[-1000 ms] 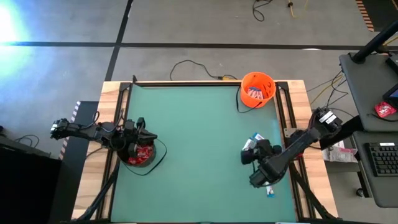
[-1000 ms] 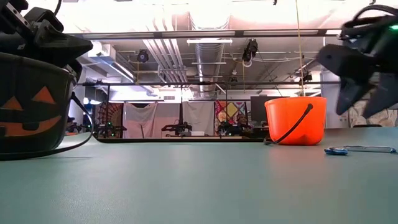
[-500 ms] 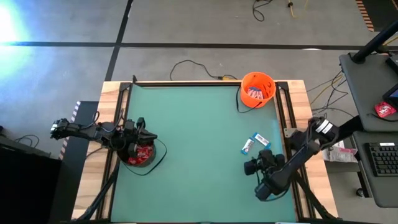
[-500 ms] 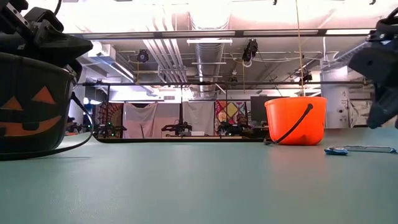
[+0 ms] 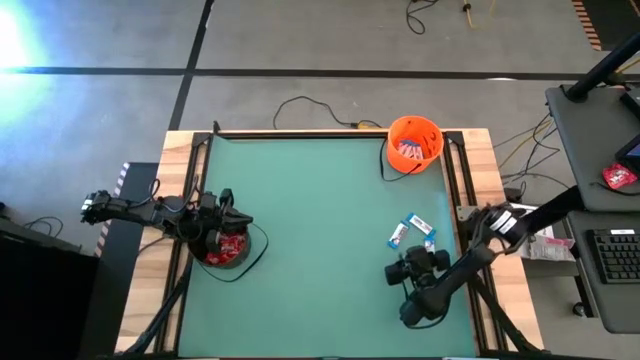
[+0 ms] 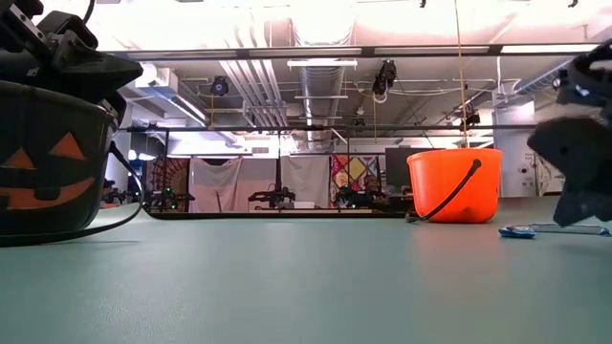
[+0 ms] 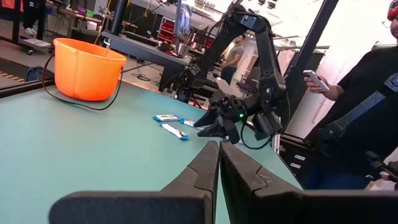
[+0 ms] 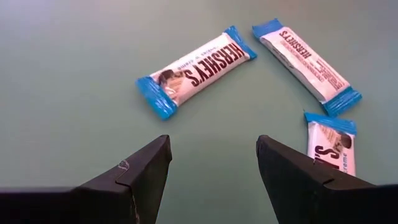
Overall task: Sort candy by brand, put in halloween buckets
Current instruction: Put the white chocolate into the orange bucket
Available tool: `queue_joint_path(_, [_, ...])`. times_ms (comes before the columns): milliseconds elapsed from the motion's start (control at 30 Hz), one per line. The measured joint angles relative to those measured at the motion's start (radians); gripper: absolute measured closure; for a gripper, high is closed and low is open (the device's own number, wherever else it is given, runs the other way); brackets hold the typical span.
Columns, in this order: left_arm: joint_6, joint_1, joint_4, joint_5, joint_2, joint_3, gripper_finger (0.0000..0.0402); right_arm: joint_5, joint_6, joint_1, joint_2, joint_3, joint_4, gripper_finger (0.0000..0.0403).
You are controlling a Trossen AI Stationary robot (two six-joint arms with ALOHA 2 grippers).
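Lying on the green surface (image 8: 68, 74), three white-and-blue bars (image 8: 196, 72) sit just beyond the right gripper (image 8: 211, 171), whose fingers (image 8: 140, 171) stand apart.

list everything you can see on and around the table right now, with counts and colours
white-and-blue bars: four, loose on the table at its right side, three of them just ahead of the right tool
orange bucket: one, far right corner of the table, white-and-blue bars inside
black bucket: one, pumpkin face, left edge of the table, red packets inside
table: one, green top with wooden border
person: one, dark top, holding a phone, beyond the table in the left wrist view
keyboard: one, black, on a side desk at right
left tool: shut, over the black bucket
right tool: open, empty, hovering low by the three bars
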State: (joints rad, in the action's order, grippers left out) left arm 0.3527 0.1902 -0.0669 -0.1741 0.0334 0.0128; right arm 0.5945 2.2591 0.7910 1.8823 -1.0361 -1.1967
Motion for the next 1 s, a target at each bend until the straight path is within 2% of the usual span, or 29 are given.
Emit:
queue_joint_path(200, [0.000,0.000,0.000,0.000,0.000,0.000,0.0402,0.043,0.109,-0.005,0.074,0.020,0.002,0.0172])
queue_joint_path(367, [0.000,0.000,0.000,0.000,0.000,0.000,0.0402,0.144,0.109,-0.028,0.109,0.023,0.063,0.0172])
queue_joint_path(467, [0.000,0.000,0.000,0.000,0.000,0.000,0.0402,0.162,0.100,-0.044,0.099,0.015,0.081,0.0172])
queue_joint_path(533, [0.000,0.000,0.000,0.000,0.000,0.000,0.0402,0.151,0.100,-0.060,0.076,0.013,0.084,0.0172])
queue_joint_path(733, [0.000,0.000,0.000,0.000,0.000,0.000,0.0402,0.014,0.158,-0.148,-0.022,-0.007,0.076,0.0172])
queue_joint_path(1000, [0.000,0.000,0.000,0.000,0.000,0.000,0.0402,-0.002,0.160,-0.364,-0.061,-0.077,0.078,0.0172])
